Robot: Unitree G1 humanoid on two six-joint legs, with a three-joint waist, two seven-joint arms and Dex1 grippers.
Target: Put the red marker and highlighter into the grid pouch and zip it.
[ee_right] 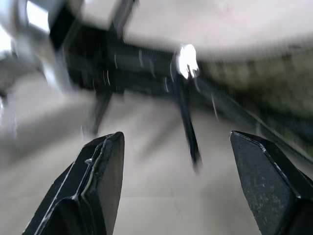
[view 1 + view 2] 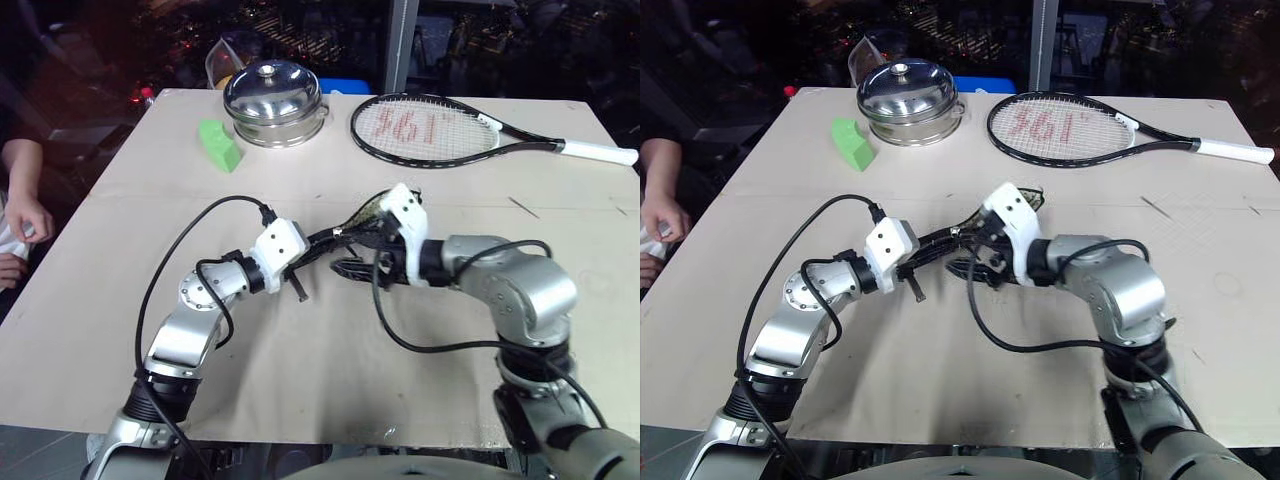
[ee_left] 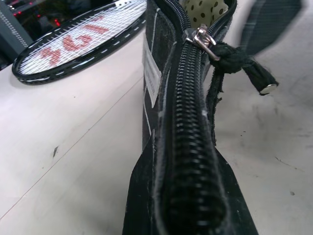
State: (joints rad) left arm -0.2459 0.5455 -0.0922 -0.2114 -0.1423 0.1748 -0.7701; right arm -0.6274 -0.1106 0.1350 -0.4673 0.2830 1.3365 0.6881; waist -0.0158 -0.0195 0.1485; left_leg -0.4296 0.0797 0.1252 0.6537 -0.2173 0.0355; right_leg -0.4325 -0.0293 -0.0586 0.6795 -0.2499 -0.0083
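The grid pouch (image 2: pixel 338 238) hangs above the middle of the table, stretched between my two grippers. My left gripper (image 2: pixel 298 268) is shut on its near end. In the left wrist view the zipper runs closed up to the slider (image 3: pixel 201 37). Beyond the slider the speckled lining (image 3: pixel 211 9) shows in the open mouth. The black zipper pull (image 3: pixel 242 66) dangles from the slider. My right gripper (image 1: pixel 176 161) is open, its fingers wide apart just short of the slider (image 1: pixel 187 61) and touching nothing. The red marker and the highlighter are out of view.
At the back of the table stand a steel pot with a lid (image 2: pixel 274 100), a bright green wedge block (image 2: pixel 220 145) and a tennis racket (image 2: pixel 430 130). A person's hand (image 2: pixel 25 215) rests at the table's left edge.
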